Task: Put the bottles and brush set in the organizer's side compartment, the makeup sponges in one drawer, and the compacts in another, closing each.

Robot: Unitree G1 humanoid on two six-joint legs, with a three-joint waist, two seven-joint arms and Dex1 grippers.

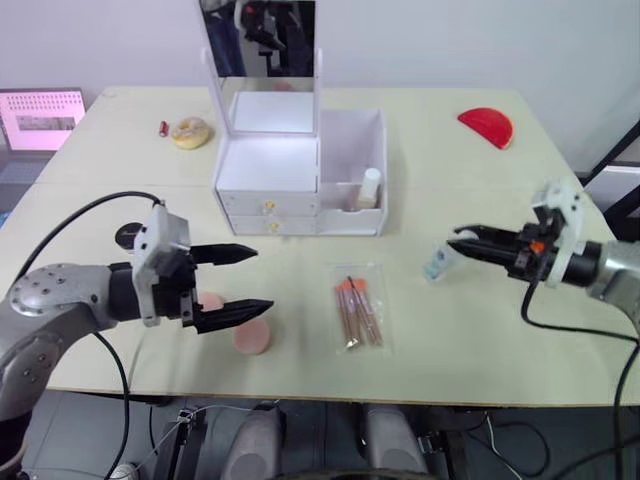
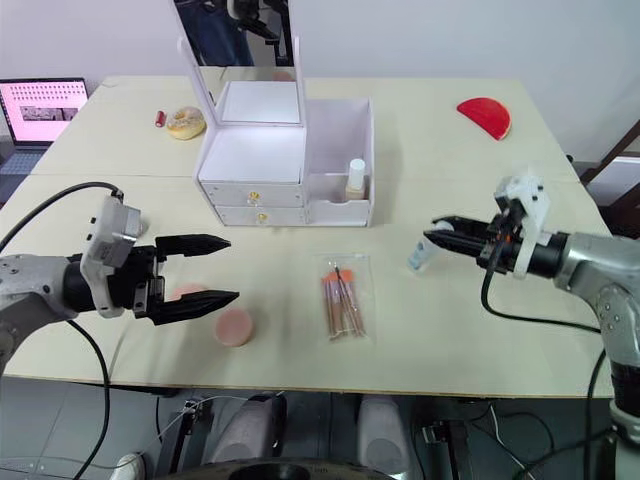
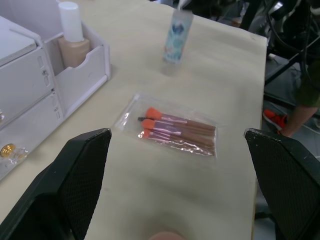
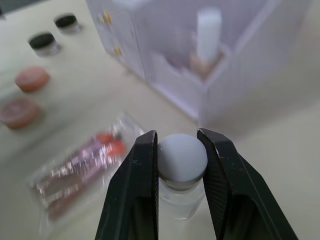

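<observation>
Gripped at its grey cap, a clear bottle [image 4: 181, 175] is sitting between the right gripper's [image 1: 462, 243] closed fingers, just right of the brush set. Left gripper [image 1: 238, 284] is gaping wide beside two sponges [image 1: 251, 336]. Bagged brush set [image 1: 357, 312] is lying before the organizer [image 1: 350, 140], whose side compartment is holding a foundation bottle [image 1: 370, 188].

I see my right gripper [image 4: 179, 162] clamped on the grey cap of a clear bottle [image 4: 181, 172]. Beyond it stands the white organizer [image 4: 165, 55], a foundation bottle [image 4: 206, 45] upright in its side compartment. The bagged brush set [image 4: 82, 167], two pink sponges [image 4: 31, 78] and two black-lidded compacts [image 4: 42, 41] lie apart on the table [image 4: 280, 150].
</observation>
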